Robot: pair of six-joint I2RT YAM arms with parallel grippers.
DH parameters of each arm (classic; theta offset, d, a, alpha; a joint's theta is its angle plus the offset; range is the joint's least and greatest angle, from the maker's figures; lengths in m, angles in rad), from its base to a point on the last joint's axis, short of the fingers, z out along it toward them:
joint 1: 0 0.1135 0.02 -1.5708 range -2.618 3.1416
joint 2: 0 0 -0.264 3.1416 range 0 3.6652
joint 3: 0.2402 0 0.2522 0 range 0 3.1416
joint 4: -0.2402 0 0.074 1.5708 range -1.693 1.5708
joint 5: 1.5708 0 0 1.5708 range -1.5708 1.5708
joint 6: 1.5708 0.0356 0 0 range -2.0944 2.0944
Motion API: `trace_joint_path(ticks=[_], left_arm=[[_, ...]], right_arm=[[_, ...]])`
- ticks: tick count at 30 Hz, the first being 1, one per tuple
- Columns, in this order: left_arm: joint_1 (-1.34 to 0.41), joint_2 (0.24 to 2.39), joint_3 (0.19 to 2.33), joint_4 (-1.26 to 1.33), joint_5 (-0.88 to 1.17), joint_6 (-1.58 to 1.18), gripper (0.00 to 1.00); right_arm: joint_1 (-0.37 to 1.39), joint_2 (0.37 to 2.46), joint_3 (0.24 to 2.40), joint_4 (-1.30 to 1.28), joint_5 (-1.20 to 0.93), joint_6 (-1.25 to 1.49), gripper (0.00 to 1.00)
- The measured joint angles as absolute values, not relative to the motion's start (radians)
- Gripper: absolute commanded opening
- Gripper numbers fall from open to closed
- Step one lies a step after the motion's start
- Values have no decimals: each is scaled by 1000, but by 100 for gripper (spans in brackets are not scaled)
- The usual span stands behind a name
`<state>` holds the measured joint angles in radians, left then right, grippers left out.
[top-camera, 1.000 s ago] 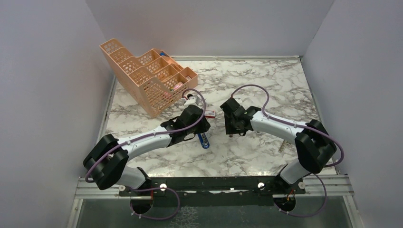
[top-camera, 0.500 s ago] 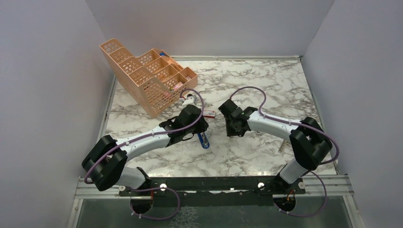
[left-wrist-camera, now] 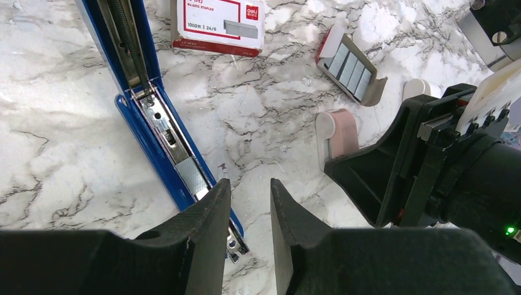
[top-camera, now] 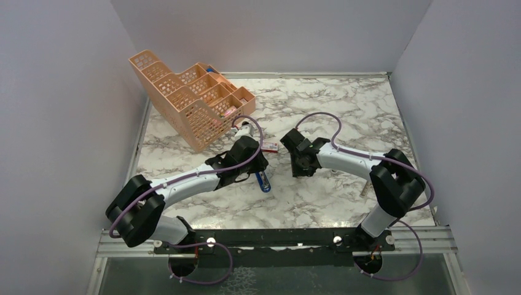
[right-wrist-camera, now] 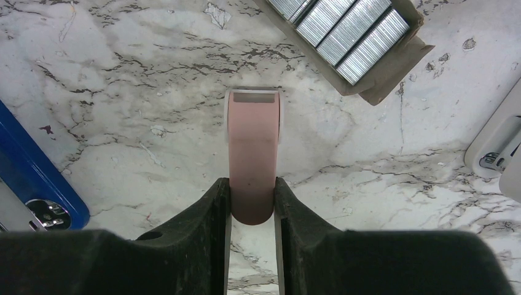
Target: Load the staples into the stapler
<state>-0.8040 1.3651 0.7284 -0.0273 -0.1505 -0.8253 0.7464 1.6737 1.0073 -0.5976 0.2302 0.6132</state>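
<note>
The blue stapler (left-wrist-camera: 161, 142) lies open on the marble with its silver channel up, and its tip shows in the right wrist view (right-wrist-camera: 29, 178). The staples (right-wrist-camera: 340, 21) are silvery ribbed strips in an open cardboard tray, also visible in the left wrist view (left-wrist-camera: 351, 64). My left gripper (left-wrist-camera: 250, 192) hovers low just right of the stapler's near end, its jaws a little apart with nothing between them. My right gripper (right-wrist-camera: 252, 192) is shut on the near end of the small pink block (right-wrist-camera: 252, 147), just below the tray.
A red-and-white staple box (left-wrist-camera: 220, 21) lies beyond the stapler. A small white block (right-wrist-camera: 494, 147) sits right of the pink one. The peach mesh organiser (top-camera: 190, 98) stands at the back left. The two grippers are close together mid-table (top-camera: 279, 165).
My right wrist has moved slightly down, toward the table. The left arm has barely moved.
</note>
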Motion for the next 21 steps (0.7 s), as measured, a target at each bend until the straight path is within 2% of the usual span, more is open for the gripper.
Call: trace_joint_path(ticks=[3,14,21], left_arm=[[-798,1364,726,-28,-150,-825,32],[-785,1343,725,-32,-150,-824,32],[-780,1343,725,-33,-150,-821,32]], right_arm=[[746,1677,1013,-604,230,614,31],[746,1665,1023,-601,254,627,50],[746,1656,1028,-602,257,627,51]])
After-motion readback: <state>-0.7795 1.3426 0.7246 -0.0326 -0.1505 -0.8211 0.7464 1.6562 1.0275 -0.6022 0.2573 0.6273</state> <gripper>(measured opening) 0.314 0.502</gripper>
